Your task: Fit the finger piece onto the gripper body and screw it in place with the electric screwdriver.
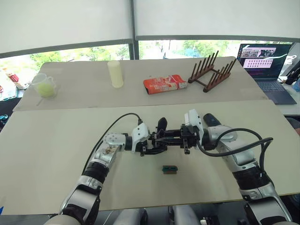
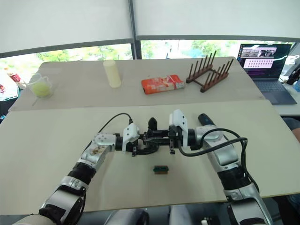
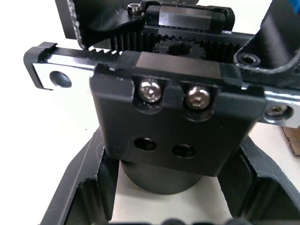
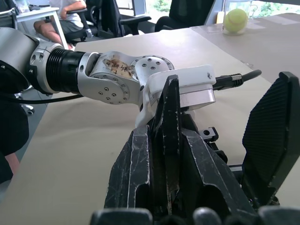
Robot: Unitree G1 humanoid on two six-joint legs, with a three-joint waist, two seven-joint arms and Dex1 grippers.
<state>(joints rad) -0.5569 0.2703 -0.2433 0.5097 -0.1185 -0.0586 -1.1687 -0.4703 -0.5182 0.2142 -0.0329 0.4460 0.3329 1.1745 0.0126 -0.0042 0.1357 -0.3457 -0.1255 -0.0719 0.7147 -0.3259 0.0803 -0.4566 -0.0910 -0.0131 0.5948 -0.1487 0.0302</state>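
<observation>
The gripper body (image 1: 157, 140) is clasped by the left gripper (image 1: 149, 144) at mid-table (image 1: 47, 150); the right gripper (image 1: 183, 139) is closed on the finger piece (image 4: 169, 140). No writing is legible.

Office or lab: plain worktables (image 1: 56, 140), open laptop (image 1: 262, 65), office chairs (image 4: 178, 11), big windows (image 1: 84, 54).

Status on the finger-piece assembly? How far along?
Done: left end effector grips the gripper body. In hand: right end effector at the body, apparently seating the finger piece. Remaining: two holes sit empty below two fitted screws, so driving looks not yet finished.
</observation>
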